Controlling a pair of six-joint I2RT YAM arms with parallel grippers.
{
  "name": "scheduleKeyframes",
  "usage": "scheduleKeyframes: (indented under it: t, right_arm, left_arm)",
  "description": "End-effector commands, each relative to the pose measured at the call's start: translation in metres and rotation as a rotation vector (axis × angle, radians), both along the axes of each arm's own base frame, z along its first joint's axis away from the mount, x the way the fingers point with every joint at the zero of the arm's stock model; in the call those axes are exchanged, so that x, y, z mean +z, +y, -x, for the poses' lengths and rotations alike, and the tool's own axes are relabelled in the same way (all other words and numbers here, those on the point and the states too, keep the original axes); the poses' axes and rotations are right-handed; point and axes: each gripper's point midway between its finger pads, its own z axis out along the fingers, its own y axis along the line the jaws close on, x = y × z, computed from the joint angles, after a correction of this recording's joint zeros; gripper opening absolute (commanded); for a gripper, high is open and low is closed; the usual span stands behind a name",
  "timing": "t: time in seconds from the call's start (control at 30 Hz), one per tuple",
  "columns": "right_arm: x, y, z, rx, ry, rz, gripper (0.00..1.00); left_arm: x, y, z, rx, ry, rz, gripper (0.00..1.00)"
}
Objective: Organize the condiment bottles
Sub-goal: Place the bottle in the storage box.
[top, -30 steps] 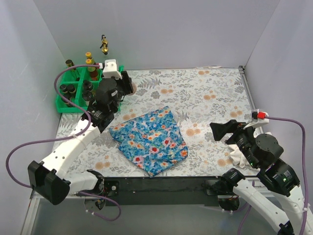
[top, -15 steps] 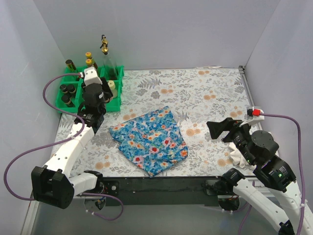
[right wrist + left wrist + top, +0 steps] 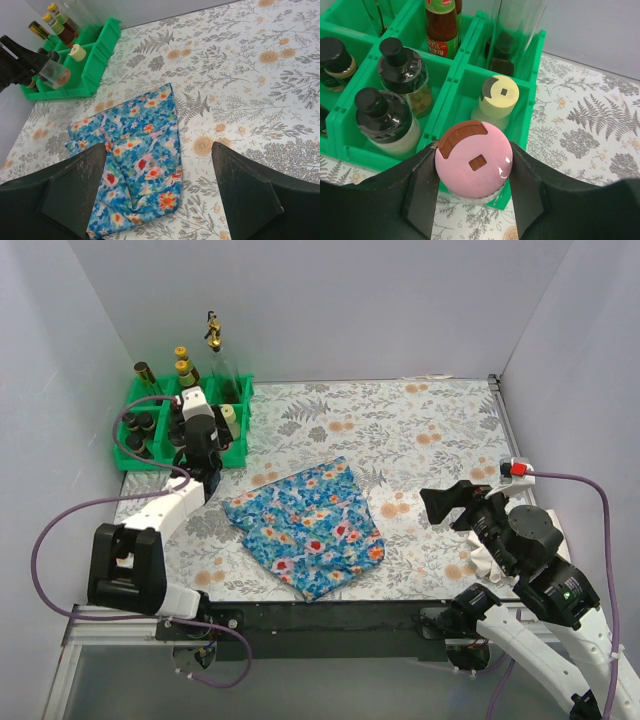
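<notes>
Top view. Upper left of the frame: the green tray (image 3: 133, 462) in the back corner, bottles upright in its compartments, the tall clear gold-topped bottle (image 3: 213, 335) rising above the rest. Over the tray's near right corner, the left arm (image 3: 160, 512), its jaws hidden under the wrist here. At centre of the tabletop (image 3: 420, 430), the blue floral cloth (image 3: 305, 525), crumpled. Lower right: the right arm (image 3: 545, 585), with a white scrap (image 3: 488, 558) beside it too hidden to name.

Left wrist view. Low centre: the left jaws closed partway on the pink-lidded shaker (image 3: 474, 159), one finger against each side of the lid, over the tray's front wall. Just beyond, in the nearest compartment, the cream shaker (image 3: 497, 97). Further left, the white black-capped bottle (image 3: 382, 122) and a dark black-capped jar (image 3: 402, 67). Along the top edge, the red-labelled sauce (image 3: 441, 25) and the tall clear one, both cut off. Judged step: bringing this shaker to the tray. Next move probably calls for easing forward past the wall, lowering beside the cream shaker without knocking it, then letting go. Shaker's body and base masked by its own lid; cannot tell whether clear of the rim.

Right wrist view. The right jaws spread wide, holding nothing, to the right of the cloth; tray small at upper left.
</notes>
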Motion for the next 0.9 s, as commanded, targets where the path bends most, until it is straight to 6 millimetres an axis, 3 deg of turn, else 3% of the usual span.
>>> scheduleKeyframes:
  t: [0.0, 0.23, 0.67, 0.73, 0.77, 0.87]
  right_arm:
    - [0.011, 0.003, -0.005, -0.005, -0.042, -0.022, 0.94]
    - [0.007, 0.005, -0.008, -0.003, -0.035, -0.011, 0.95]
    - [-0.001, 0.008, -0.013, -0.007, -0.012, 0.007, 0.94]
    - [0.0, 0.008, -0.014, -0.005, -0.013, 0.008, 0.94]
    - [0.0, 0.008, -0.014, -0.006, -0.013, 0.01, 0.94]
    - [0.0, 0.008, -0.013, -0.006, -0.013, 0.002, 0.94]
  left_arm:
    - [0.015, -0.001, -0.033, -0.014, -0.061, -0.003, 0.0]
    - [-0.004, -0.005, -0.054, -0.038, -0.063, -0.045, 0.0]
    - [-0.05, -0.007, -0.069, -0.055, -0.011, -0.087, 0.01]
    - [-0.056, -0.008, -0.07, -0.057, 0.0, -0.097, 0.11]
    - [-0.056, -0.007, -0.07, -0.057, 0.002, -0.1, 0.24]
    - [-0.06, -0.008, -0.07, -0.061, 0.011, -0.105, 0.37]
